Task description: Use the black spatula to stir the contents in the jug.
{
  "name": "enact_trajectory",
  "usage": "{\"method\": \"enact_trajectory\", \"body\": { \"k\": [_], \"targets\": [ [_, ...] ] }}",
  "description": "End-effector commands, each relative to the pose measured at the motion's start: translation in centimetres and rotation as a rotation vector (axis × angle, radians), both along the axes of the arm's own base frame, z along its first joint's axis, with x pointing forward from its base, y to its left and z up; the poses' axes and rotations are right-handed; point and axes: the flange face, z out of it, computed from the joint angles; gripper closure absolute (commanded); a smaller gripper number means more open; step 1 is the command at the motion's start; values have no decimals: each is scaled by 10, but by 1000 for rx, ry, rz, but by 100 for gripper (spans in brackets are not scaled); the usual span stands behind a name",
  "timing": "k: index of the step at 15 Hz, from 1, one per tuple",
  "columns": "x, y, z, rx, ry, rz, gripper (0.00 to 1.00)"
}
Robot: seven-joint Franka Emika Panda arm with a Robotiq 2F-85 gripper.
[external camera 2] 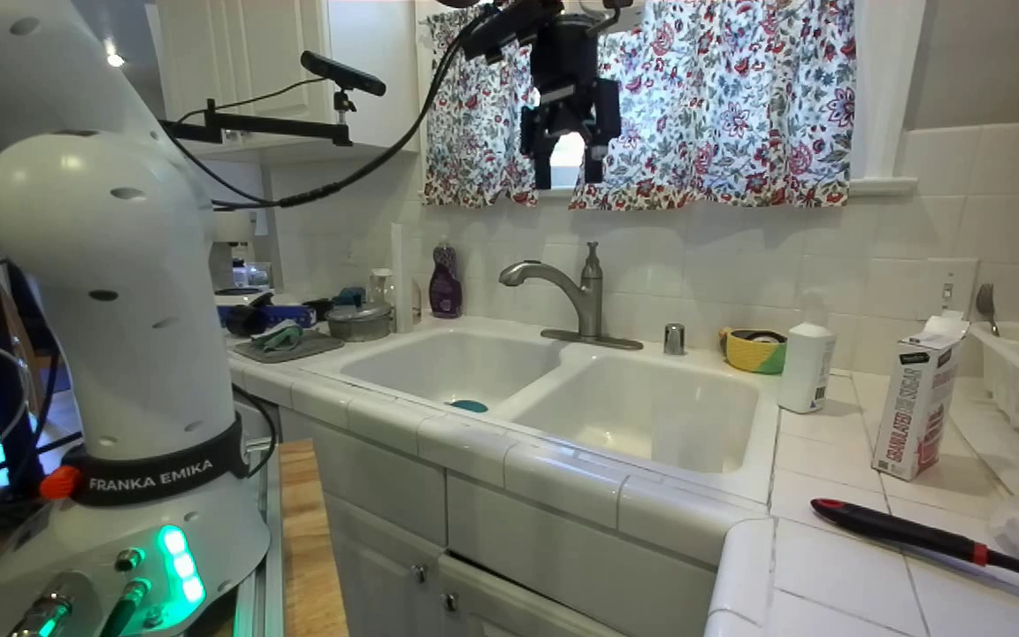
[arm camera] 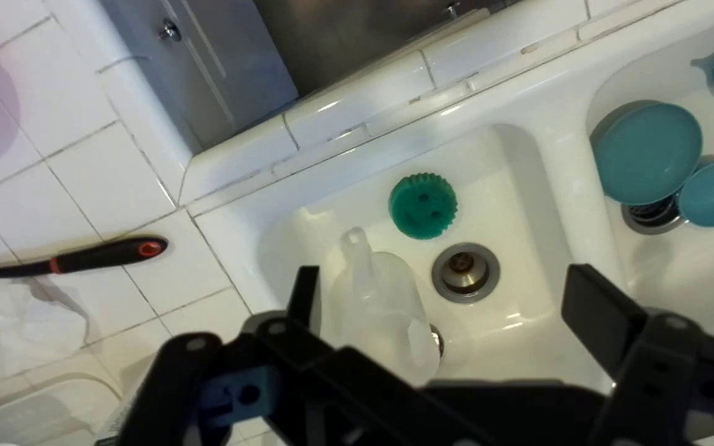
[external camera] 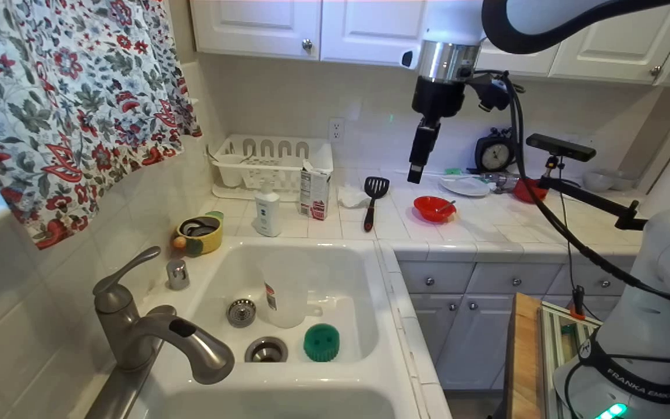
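Note:
The black spatula [external camera: 376, 187] lies on the white tiled counter beside the sink, its slotted head pointing away from the sink. Its red-marked handle shows in an exterior view [external camera 2: 899, 528] and at the left of the wrist view [arm camera: 103, 254]. The jug [external camera: 288, 297], translucent whitish with a handle, is in the sink basin nearest the counter. It also shows in the wrist view [arm camera: 382, 303]; any contents cannot be made out. My gripper [external camera 2: 569, 181] is open and empty, high above the sink and counter. Its fingers are wide apart in the wrist view [arm camera: 444, 279], touching nothing.
A green scrubber [external camera: 321, 343] lies in the basin by the jug. Teal bowls [arm camera: 649, 153] sit in the neighbouring basin. A faucet [external camera: 163, 326], white bottle [external camera: 267, 212], sugar carton [external camera: 314, 195], dish rack [external camera: 277, 157] and red bowl [external camera: 434, 209] stand around.

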Motion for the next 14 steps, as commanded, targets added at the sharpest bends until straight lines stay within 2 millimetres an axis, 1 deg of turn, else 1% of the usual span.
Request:
{"method": "enact_trajectory", "body": {
  "k": [1, 2, 6, 10, 12, 14],
  "targets": [
    [8, -14, 12, 22, 3, 175, 0],
    [10, -22, 14, 25, -3, 212, 0],
    [22, -72, 16, 8, -37, 287, 0],
    [42, -122, 4, 25, -46, 143, 0],
    [56, -139, -4, 23, -66, 53, 0],
    [70, -151, -17, 17, -79, -63, 0]
  ]
}}
